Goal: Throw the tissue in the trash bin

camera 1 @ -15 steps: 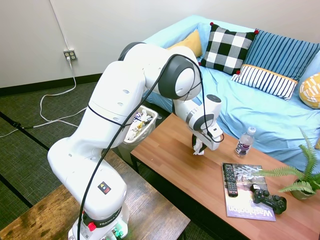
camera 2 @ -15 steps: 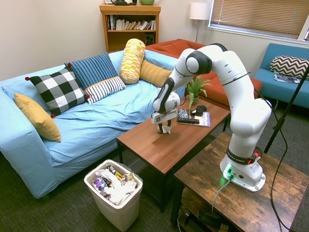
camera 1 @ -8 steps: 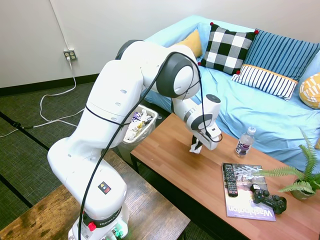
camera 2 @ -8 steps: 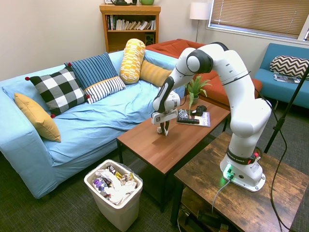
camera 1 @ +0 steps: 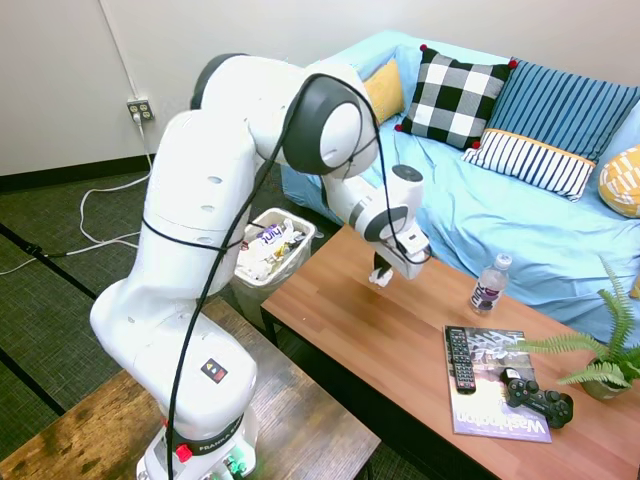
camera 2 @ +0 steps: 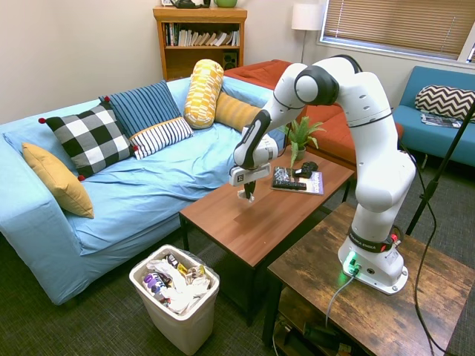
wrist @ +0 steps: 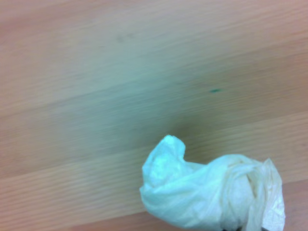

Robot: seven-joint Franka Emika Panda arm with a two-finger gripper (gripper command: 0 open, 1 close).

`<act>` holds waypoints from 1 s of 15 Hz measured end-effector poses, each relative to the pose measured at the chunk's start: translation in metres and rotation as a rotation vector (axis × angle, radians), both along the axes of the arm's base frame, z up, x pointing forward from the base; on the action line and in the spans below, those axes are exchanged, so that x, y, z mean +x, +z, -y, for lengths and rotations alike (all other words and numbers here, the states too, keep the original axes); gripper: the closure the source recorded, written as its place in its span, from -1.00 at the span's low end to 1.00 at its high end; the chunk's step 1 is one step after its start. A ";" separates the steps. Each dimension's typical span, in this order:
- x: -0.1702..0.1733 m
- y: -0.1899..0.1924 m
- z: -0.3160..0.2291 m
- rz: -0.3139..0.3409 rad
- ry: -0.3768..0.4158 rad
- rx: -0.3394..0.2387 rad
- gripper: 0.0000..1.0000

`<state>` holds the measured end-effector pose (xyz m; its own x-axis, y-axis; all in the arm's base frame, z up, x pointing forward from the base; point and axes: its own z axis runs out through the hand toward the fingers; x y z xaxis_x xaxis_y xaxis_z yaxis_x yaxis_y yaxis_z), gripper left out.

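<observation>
The wooden coffee table [camera 1: 360, 330] carries, well off to one side of the jaws, a water bottle [camera 1: 488, 285], a magazine [camera 1: 496, 400] with a remote [camera 1: 459, 359] on it, a black game controller [camera 1: 536, 396] and a potted fern [camera 1: 603, 365].

Blue sofa [camera 2: 148, 178] (cushions), wood coffee table [camera 2: 282, 215], bookshelf [camera 2: 199, 37], dark carpet [camera 2: 89, 319]

my gripper [camera 1: 381, 275] hangs over the brown table [camera 1: 400, 345] and pinches the white tissue [camera 1: 380, 279]. the trash bin [camera 1: 268, 252], full of papers, stands on the floor beside the table.
</observation>
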<state>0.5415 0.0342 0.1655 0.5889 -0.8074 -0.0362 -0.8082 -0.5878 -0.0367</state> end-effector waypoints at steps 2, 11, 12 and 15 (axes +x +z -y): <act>-0.008 0.028 -0.073 0.034 0.040 -0.017 1.00; -0.073 0.003 -0.355 0.024 0.246 -0.104 1.00; -0.076 -0.011 -0.371 0.014 0.260 -0.112 -1.00; -0.078 -0.042 -0.401 -0.010 0.275 -0.131 -1.00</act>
